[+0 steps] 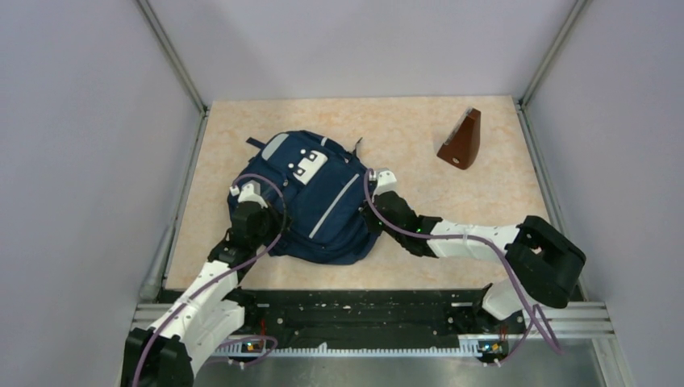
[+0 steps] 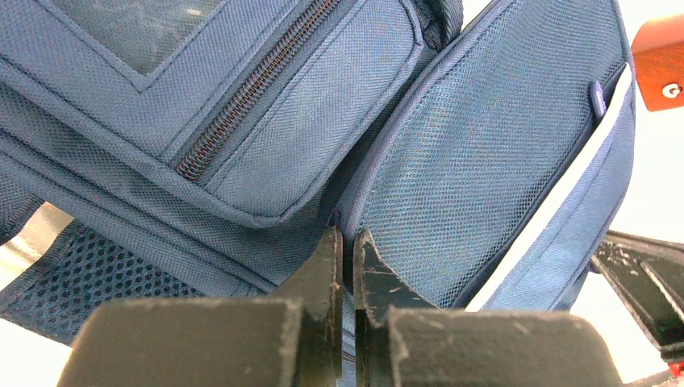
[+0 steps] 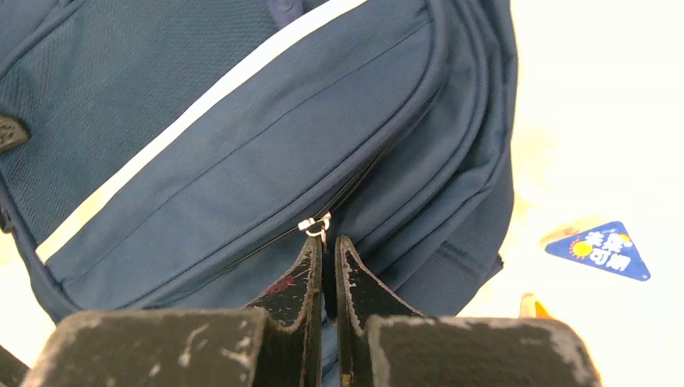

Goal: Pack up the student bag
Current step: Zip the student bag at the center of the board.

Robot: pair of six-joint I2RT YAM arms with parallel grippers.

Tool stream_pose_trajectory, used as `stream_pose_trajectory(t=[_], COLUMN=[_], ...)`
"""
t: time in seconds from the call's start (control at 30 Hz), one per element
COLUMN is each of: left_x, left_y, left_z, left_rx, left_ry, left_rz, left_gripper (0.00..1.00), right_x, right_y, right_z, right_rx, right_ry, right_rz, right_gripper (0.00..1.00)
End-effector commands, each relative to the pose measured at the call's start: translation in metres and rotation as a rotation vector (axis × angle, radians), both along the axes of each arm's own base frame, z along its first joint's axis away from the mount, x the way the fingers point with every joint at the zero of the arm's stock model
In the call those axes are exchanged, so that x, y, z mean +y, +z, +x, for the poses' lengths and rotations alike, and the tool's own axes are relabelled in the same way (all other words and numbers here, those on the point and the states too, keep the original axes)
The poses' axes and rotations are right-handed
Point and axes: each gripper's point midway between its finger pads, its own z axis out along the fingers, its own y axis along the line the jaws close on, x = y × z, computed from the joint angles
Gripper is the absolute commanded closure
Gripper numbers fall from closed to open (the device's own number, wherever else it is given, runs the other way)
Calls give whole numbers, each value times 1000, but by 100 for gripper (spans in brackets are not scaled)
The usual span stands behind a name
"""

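Note:
The student bag point(image 1: 310, 197), a navy backpack with light grey patches and a stripe, lies flat left of the table's middle. My left gripper point(image 1: 246, 193) is at its left side. In the left wrist view the gripper point(image 2: 348, 240) is shut on a fold of the bag's fabric point(image 2: 484, 161) between two pockets. My right gripper point(image 1: 379, 179) is at the bag's right side. In the right wrist view it point(image 3: 329, 246) is shut on the dark zipper pull just below a metal zipper ring point(image 3: 316, 226) of the bag point(image 3: 242, 161). That zipper looks closed.
A brown wedge-shaped object point(image 1: 461, 141) stands at the back right, and also shows in the left wrist view point(image 2: 661, 64). A blue triangular tag point(image 3: 598, 250) lies on the table beside the bag. Metal frame posts and grey walls bound the table.

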Motion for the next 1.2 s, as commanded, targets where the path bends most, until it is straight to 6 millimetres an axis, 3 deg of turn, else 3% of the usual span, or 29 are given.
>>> stream_pose_trajectory(t=[0.0,0.27,0.53,0.67,0.77,0.8,0.83,0.87,0.97,1.1,1.17], left_x=[38,45,57,62,64,62,58,52,39,17,-7], left_y=[-2,1,1,0,5,10,16,24,53,83,92], left_z=[8,9,10,10,11,12,13,15,22,23,22], left_rx=[-22,-26,-20,-14,-20,-25,-37,-53,-111,-195,-238], left_ry=[131,149,181,185,168,154,115,75,34,-28,-111], left_rz=[120,125,143,147,169,173,178,177,160,261,304], left_gripper=[100,100,100,100,100,95,81,59,18,12,11], right_x=[-47,-72,-87,-93,-85,-78,-73,-69,-62,-53,-50], right_y=[4,6,4,5,9,8,11,12,13,12,13], right_z=[35,72,103,115,117,114,113,111,108,101,98], right_rx=[-38,-73,-139,-184,-210,-204,-204,-203,-192,-140,-122], right_ry=[-137,-171,-161,-147,-67,-16,15,36,57,71,71], right_rz=[-40,-58,-188,-262,-299,-300,-293,-282,-242,-171,-142], right_gripper=[100,100,100,100,100,100,100,100,100,100,100])
